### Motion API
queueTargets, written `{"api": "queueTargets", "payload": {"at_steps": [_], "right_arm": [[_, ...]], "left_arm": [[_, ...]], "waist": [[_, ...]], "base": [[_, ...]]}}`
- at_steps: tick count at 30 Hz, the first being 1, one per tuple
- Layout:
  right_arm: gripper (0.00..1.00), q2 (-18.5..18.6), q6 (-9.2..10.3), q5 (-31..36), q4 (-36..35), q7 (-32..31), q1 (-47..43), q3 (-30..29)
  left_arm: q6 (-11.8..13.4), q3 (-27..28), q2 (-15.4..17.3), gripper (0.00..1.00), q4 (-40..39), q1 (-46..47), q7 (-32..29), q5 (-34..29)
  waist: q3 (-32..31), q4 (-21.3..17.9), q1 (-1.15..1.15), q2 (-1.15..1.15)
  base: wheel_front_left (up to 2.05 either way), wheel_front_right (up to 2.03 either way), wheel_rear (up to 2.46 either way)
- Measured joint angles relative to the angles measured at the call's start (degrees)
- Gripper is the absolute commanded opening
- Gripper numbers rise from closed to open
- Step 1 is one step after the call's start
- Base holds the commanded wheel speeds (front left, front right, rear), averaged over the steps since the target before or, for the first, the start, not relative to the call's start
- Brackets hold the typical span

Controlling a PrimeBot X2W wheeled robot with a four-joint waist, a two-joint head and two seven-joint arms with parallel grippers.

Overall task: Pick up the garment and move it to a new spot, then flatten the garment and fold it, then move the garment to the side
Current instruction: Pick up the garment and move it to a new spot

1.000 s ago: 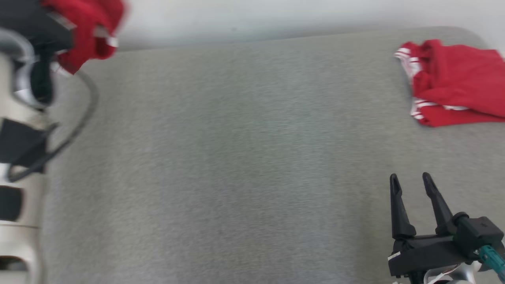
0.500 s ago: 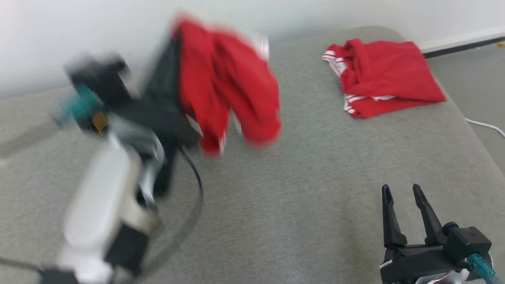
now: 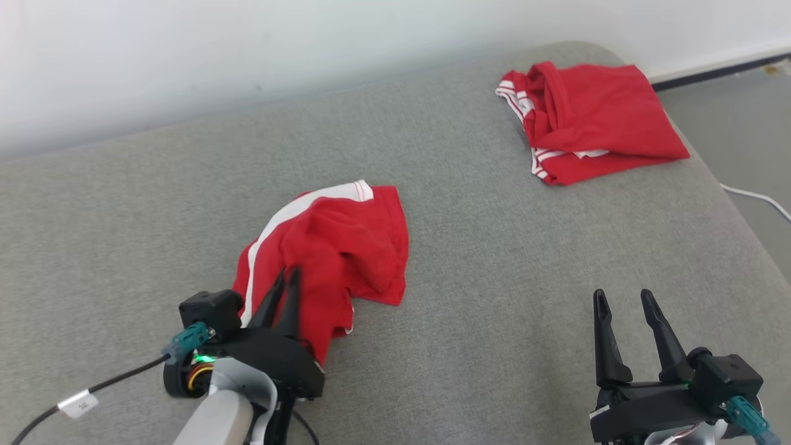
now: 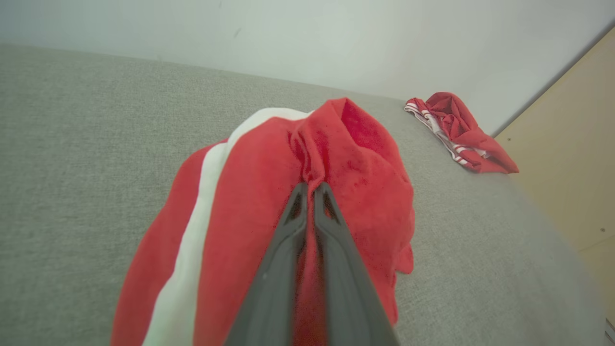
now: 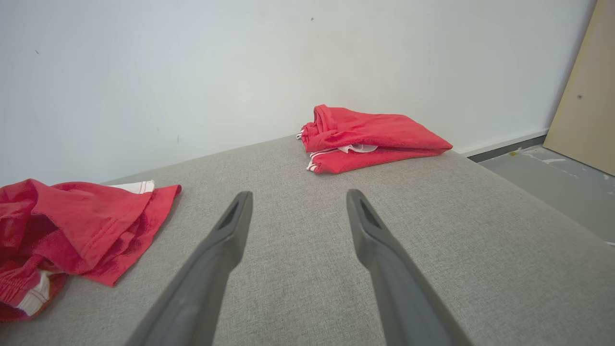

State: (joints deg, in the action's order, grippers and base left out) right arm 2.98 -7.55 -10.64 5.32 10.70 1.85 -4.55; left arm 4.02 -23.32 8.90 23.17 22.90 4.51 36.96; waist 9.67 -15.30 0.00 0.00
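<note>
**Item: garment** (image 3: 337, 244). Red knit cloth with one broad white stripe along an edge and a narrow white trim at a hem. It lies crumpled in a loose heap on the grey padded surface (image 3: 494, 278), left of centre in the head view. The near part is bunched upward where it is gripped, and the far part rests flat on the padding with the white stripe on its left side.

**Holder: left gripper** (image 3: 289, 276). The two dark fingers are pressed together, pinching a ridge of the red cloth. In the left wrist view the fabric puckers into a tight fold right at the tips and drapes down on both sides of the fingers. A black cable with a white tag (image 3: 80, 403) trails from the wrist across the padding.

**Other tool: right gripper** (image 3: 623, 298). The jaws are spread wide with nothing between them. It sits at the lower right of the head view above bare padding, well apart from the garment.

**Neighbouring article: second red garment** (image 3: 593, 117). It is folded, with thin white stripes at its edge. It lies at the far right corner of the padded surface, near the wall and well apart from the gripped one.

**Surroundings.** A pale wall (image 3: 247, 49) runs behind the padding. To the right is grey floor (image 3: 735, 123) with a white cord (image 3: 755, 196) lying on it. A beige panel (image 5: 584, 96) stands at the right edge of the right wrist view.
</note>
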Motion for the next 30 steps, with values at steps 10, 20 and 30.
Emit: {"api": "queueTargets", "payload": {"at_steps": [10,20,30], "right_arm": [[1.00,0.0,0.00,0.7,-0.4,-0.6,-1.9,-1.2],[1.00,0.0,0.00,0.8,-1.5,-1.4,-4.1,-1.7],[1.00,-0.1,0.00,0.8,-2.3,-1.9,-6.4,-2.4]], "left_arm": [[-0.2,1.1,3.2,1.00,-6.0,2.1,7.6,-4.0],[5.6,6.3,11.8,1.00,-14.5,-6.1,10.0,-9.9],[9.4,11.3,15.9,1.00,-22.5,-18.3,10.3,-9.9]], "waist": [[-4.4,3.5,-0.01,0.00],[-9.1,8.0,-0.01,-0.01],[-12.8,11.6,-0.01,0.00]], "base": [[0.00,0.00,0.00],[0.00,0.00,0.00],[0.00,0.00,0.00]]}}
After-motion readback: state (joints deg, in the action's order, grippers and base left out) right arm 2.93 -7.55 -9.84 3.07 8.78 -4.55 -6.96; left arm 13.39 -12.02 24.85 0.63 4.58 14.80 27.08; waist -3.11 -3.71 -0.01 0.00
